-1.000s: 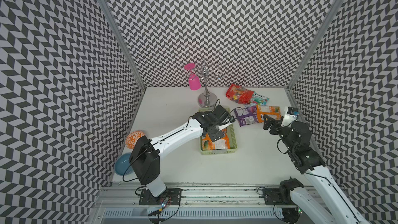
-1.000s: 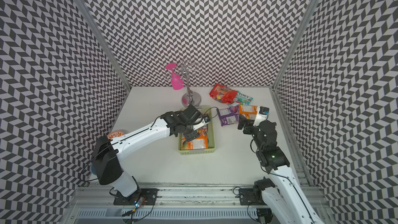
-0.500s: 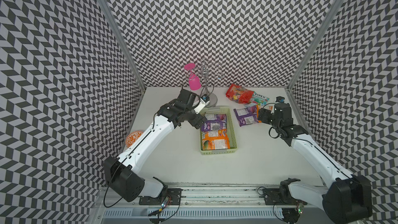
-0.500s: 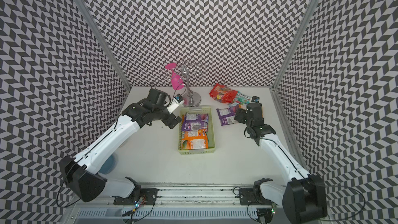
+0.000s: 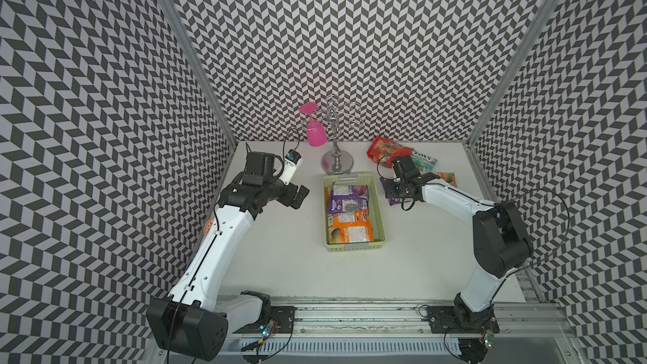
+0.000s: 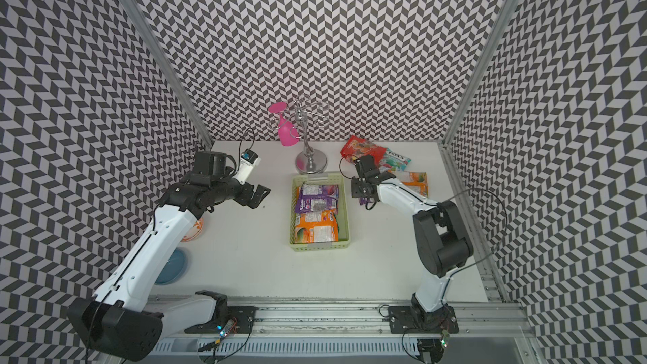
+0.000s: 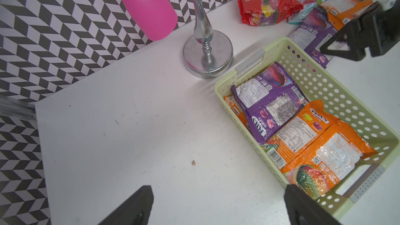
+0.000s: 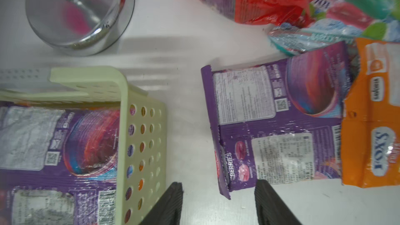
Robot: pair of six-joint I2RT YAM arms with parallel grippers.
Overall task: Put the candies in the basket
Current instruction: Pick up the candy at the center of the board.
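Note:
The pale-green basket (image 5: 381, 211) (image 6: 345, 211) (image 7: 324, 87) (image 8: 121, 96) holds a purple candy bag (image 5: 348, 199) (image 7: 270, 102) lying partly over orange ones (image 5: 350, 231) (image 7: 320, 148). My left gripper (image 5: 299, 196) (image 7: 217, 193) is open and empty over bare table left of the basket. On the table right of the basket lie another purple bag (image 8: 277, 122), an orange bag (image 5: 444, 178) (image 8: 372, 126), a teal bag (image 5: 423, 160) and a red bag (image 5: 387, 150). My right gripper (image 5: 394, 190) (image 8: 218, 186) is low over that purple bag, its fingers half apart and straddling one corner without touching it.
A chrome stand (image 5: 336, 166) with a pink glass (image 5: 315, 133) hanging on it is just behind the basket. An orange-and-white plate (image 6: 194, 231) and a blue plate (image 6: 173, 266) lie at the left, partly under my left arm. Patterned walls close three sides.
My left gripper opened, left a purple bag in the basket and drew back to the left. My right arm moved left and down to the purple bag on the table, and its fingers narrowed.

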